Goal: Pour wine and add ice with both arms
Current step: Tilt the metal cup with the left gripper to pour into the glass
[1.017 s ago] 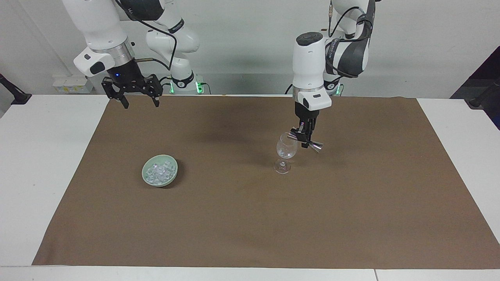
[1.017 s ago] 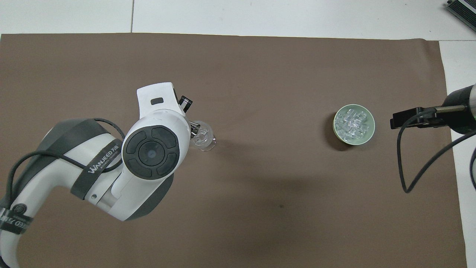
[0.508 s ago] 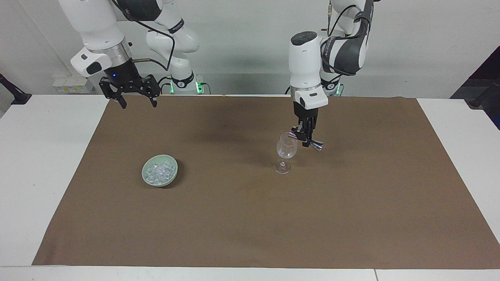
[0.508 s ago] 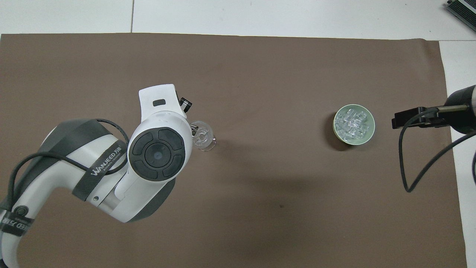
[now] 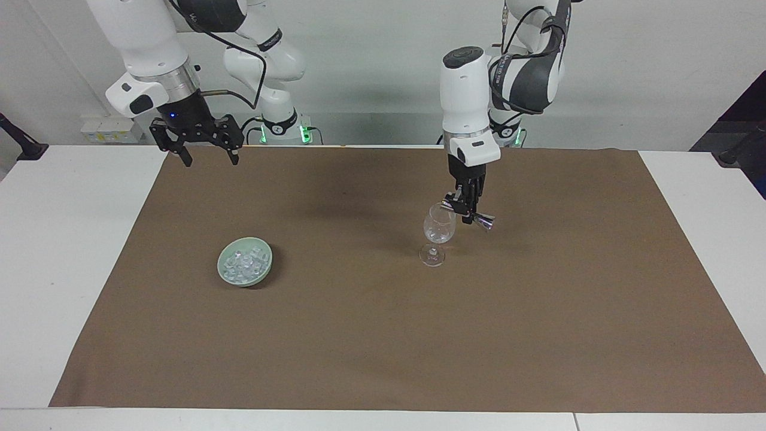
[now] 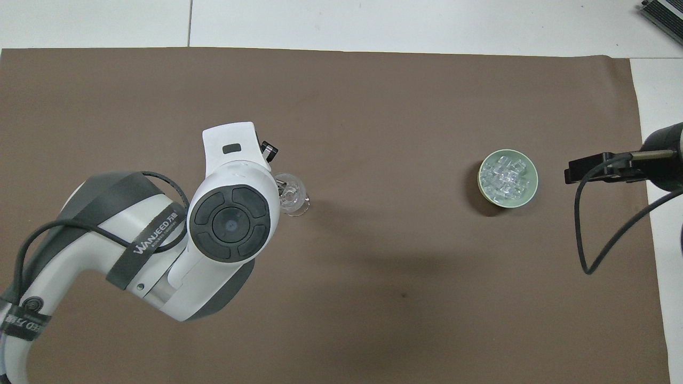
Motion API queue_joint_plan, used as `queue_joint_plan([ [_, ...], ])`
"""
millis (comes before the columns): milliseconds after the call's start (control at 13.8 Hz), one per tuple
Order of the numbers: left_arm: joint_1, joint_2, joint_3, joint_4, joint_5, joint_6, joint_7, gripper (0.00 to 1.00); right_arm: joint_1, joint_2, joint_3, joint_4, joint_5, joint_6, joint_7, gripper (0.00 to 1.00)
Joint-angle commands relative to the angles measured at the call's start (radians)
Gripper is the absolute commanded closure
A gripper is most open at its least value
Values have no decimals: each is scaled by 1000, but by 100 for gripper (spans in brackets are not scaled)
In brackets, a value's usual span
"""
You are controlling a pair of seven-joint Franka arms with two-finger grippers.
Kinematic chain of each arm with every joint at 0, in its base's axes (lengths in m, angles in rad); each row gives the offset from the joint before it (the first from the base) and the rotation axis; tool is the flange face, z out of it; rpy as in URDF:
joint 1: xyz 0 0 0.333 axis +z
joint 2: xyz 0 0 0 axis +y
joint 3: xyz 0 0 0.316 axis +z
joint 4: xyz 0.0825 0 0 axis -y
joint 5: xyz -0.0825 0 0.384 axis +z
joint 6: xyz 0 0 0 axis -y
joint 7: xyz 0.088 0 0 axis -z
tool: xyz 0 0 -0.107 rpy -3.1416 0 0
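Gripping a tilted jigger (image 5: 473, 216), left claw (image 5: 465, 211) overhangs glass (image 5: 438, 226).

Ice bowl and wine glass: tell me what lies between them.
Nothing: between the ice bowl and wine glass only bare brown mat shows, in both views.

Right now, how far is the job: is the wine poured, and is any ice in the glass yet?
Pouring is in hand: the left gripper, shut on a small metal jigger, tips it at the rim of the wine glass. No coloured wine shows in the glass. Ice is left: all the ice lies in the green bowl, and the right gripper waits open, raised over the cloth's edge.
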Motion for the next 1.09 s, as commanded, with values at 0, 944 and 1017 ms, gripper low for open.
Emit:
queue_joint_plan([
  [0, -24, -10, 17, 7, 24, -29, -22, 100, -29, 4, 4, 1, 18, 17, 1, 0],
  [944, 115, -1, 29, 61, -500, -56, 111, 100, -35, 16, 5, 9, 22, 80, 43, 0],
  [1017, 138, -1, 29, 59, -549, -56, 128, 100, -37, 16, 5, 6, 19, 83, 40, 0],
])
